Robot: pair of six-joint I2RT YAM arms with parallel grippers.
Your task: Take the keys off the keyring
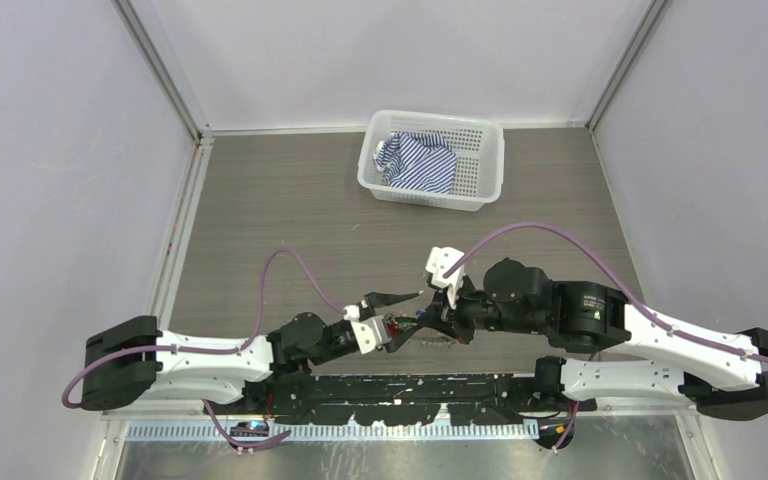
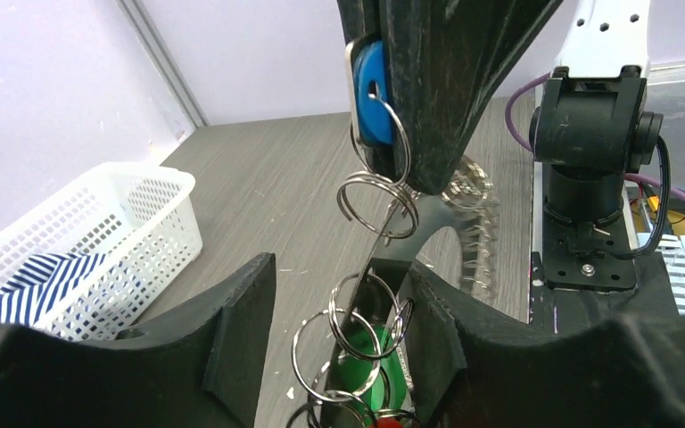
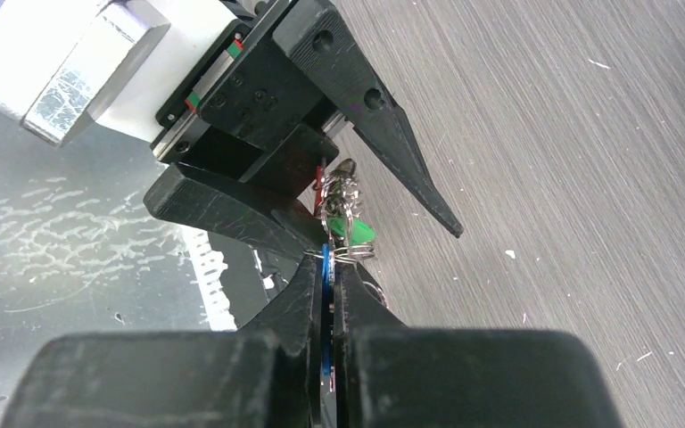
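My right gripper (image 3: 330, 260) is shut on the blue key head (image 3: 326, 267), which also shows in the left wrist view (image 2: 371, 89). Small split rings (image 2: 376, 198) hang from it in a chain down to a green key head (image 2: 367, 370) and a red piece (image 2: 391, 423). My left gripper (image 2: 337, 272) is open, its jaws standing on either side of that bunch. The toothed keyring (image 2: 471, 227) shows partly behind the right gripper's fingers. In the top view both grippers (image 1: 400, 318) meet near the table's front edge. No black key shows.
A white plastic basket (image 1: 485, 135) with a blue-striped cloth (image 1: 418, 163) stands at the back of the table; it also shows in the left wrist view (image 2: 143, 205). The right arm's base (image 2: 589, 178) stands close behind the grippers. Purple cables loop over both arms.
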